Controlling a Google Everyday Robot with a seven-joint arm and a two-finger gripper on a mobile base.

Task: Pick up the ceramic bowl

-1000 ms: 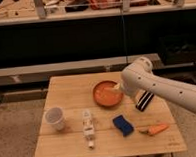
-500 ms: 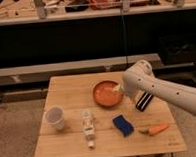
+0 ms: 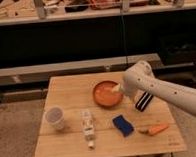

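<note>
The ceramic bowl (image 3: 104,94) is a shallow orange dish that sits on the wooden table (image 3: 67,90), right of its middle. My white arm (image 3: 157,89) reaches in from the right. My gripper (image 3: 117,90) is still well above the bowl's right rim, over its inner side, and covers that part of the bowl.
A white cup (image 3: 55,118) stands at the table's left. A small bottle (image 3: 87,127) lies in front of the bowl. A blue sponge (image 3: 123,125) and an orange object (image 3: 157,129) lie at the front right. A black-and-white striped item (image 3: 143,101) lies under my arm. Shelving stands behind the table.
The arm has shifted only slightly. The gripper stays above the bowl's right rim, and the bowl has not moved.
</note>
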